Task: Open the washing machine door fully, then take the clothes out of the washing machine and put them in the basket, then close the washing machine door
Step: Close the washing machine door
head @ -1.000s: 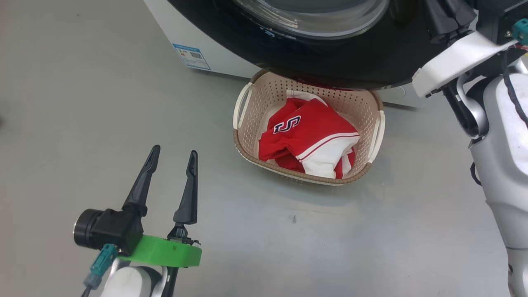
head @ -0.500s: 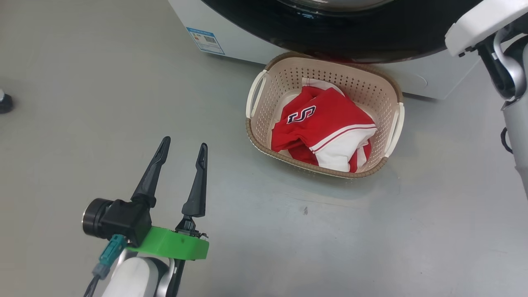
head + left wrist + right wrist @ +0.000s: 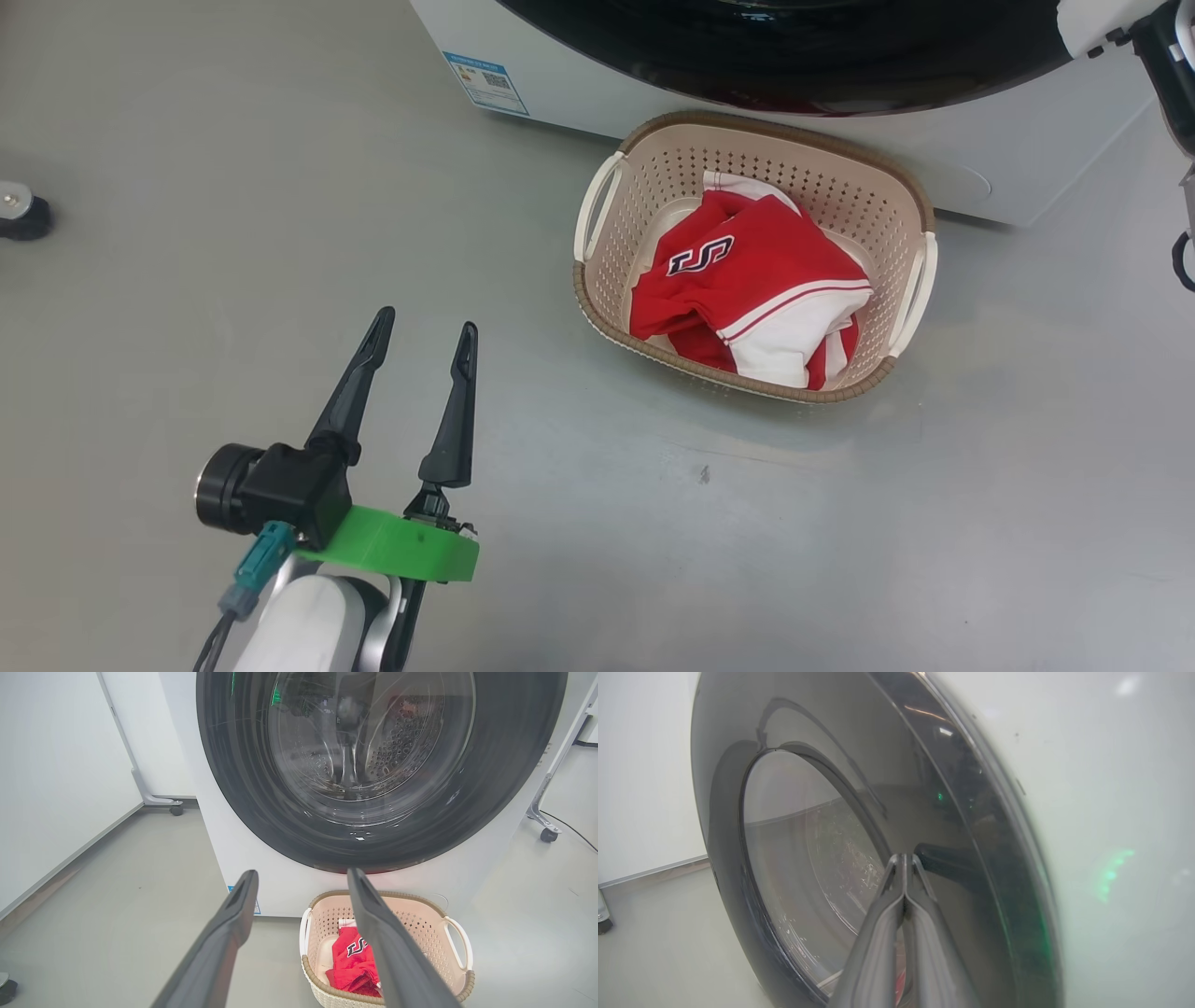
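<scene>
The clothes [image 3: 752, 280] lie in the basket [image 3: 840, 191]; the left gripper [image 3: 425, 322] has its jaws spread and empty, while the right gripper [image 3: 903, 858] has its jaws pressed together by the washing machine door [image 3: 952, 788].

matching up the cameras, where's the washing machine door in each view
head view: washing machine door, black rim along the top edge, above the basket
left wrist view: door upper centre, beyond the open left gripper
right wrist view: door left and centre, behind the shut right gripper
shared landmark: washing machine's white front
</scene>
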Motion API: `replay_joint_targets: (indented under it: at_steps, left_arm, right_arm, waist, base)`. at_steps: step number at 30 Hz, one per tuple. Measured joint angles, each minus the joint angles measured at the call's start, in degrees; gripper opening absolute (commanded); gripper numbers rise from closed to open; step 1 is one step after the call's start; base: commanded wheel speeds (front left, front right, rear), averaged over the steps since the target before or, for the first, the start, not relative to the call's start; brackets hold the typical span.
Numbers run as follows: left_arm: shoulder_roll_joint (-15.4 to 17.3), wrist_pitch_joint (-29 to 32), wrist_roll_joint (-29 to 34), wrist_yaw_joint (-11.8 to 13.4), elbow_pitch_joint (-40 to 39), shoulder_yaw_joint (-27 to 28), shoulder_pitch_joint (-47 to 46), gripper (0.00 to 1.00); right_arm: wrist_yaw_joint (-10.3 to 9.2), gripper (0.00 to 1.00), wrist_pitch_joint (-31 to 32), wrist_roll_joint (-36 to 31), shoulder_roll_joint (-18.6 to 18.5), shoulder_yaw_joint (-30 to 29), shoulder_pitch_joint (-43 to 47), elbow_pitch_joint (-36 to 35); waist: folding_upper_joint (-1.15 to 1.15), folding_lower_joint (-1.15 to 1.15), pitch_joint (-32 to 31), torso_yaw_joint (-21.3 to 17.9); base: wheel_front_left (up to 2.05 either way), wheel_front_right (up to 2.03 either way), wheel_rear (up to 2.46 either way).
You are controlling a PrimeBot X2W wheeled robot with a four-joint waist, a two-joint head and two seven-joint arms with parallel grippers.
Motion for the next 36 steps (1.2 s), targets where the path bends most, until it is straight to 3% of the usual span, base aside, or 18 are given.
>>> replay_joint_targets:
  at_steps: [18,32,33,34,35,36]
  left_arm:
    - [-0.19,-0.02,0.30,0.22,-0.11,1.16,-0.90,1.00]
    - [-0.20,-0.16,1.48,0.57,0.66,2.63,-0.81,1.00]
    - [-0.19,-0.16,1.55,0.57,0.77,2.65,-0.80,1.00]
    - [-0.19,-0.16,1.60,0.57,0.87,2.67,-0.80,1.00]
    - [-0.15,-0.16,1.66,0.56,1.00,2.66,-0.79,1.00]
    - [-0.13,-0.16,1.76,0.56,1.21,2.66,-0.78,1.00]
  right_arm:
    - [-0.24,0.00,-5.14,0.81,2.24,3.00,-0.42,4.25]
    - [-0.23,0.00,-12.77,4.70,3.66,2.78,13.59,4.71]
    - [-0.24,0.15,-13.17,5.04,3.96,2.49,14.63,4.64]
    - [-0.24,0.42,-13.33,5.27,4.26,2.40,15.63,4.56]
    - [-0.24,0.94,-13.60,5.50,4.56,2.38,16.66,4.47]
    - [-0.24,1.00,-13.66,5.70,4.83,2.40,17.66,4.37]
  waist:
    - [0.00,0.00,-1.16,-1.01]
    - [0.00,0.00,-3.72,-4.97]
    - [0.00,0.00,-4.02,-5.25]
    - [0.00,0.00,-4.30,-5.55]
    - [0.00,0.00,-4.60,-5.85]
    - [0.00,0.00,-4.89,-6.15]
  base:
    - [0.00,0.00,0.00]
    - [0.00,0.00,0.00]
    - [0.00,0.00,0.00]
    - [0.00,0.00,0.00]
    - [0.00,0.00,0.00]
    - [0.00,0.00,0.00]
